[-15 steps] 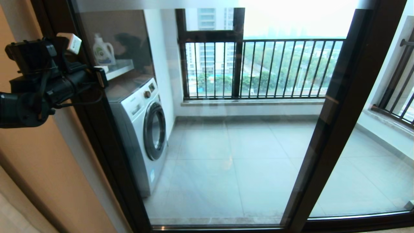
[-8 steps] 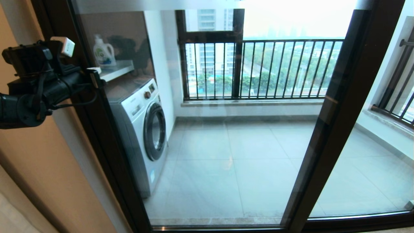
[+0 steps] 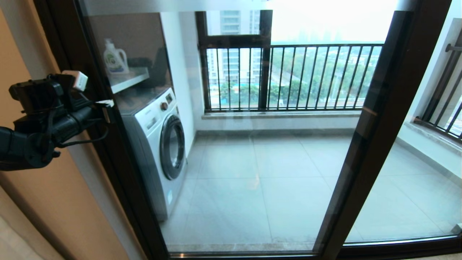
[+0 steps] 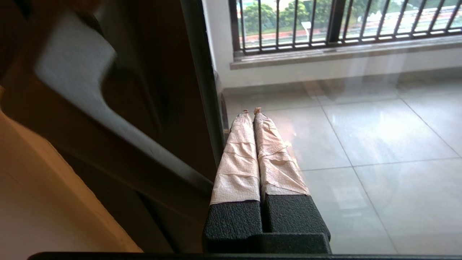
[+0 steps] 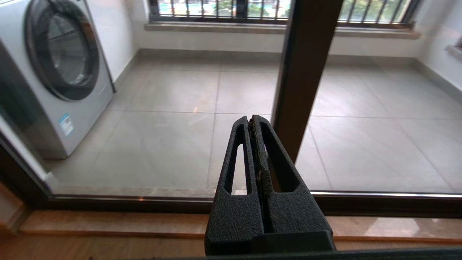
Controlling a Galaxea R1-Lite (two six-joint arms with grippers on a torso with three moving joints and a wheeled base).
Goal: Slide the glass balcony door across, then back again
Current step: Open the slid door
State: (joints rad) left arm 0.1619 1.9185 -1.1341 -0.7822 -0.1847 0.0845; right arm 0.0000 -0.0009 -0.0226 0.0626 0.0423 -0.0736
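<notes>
Left gripper [image 3: 106, 108] raised at left upright of glass balcony door [image 3: 252, 162], tape-wrapped fingers [image 4: 240, 151] pressed together, nothing between them, tips close against glass just beside dark frame. Door handle [image 4: 83, 83] blurred, beside fingers, on frame side. Washing machine [image 3: 158, 144] beyond glass, just past fingertips; detergent bottle [image 3: 114, 57] on shelf above it. Window railing [image 3: 288, 77] well beyond, across tiled balcony floor [image 3: 252, 187].

Right gripper [image 5: 254, 124] low, closed, empty, pointing at door's right upright [image 5: 303, 72], not touching; bottom track ahead.
</notes>
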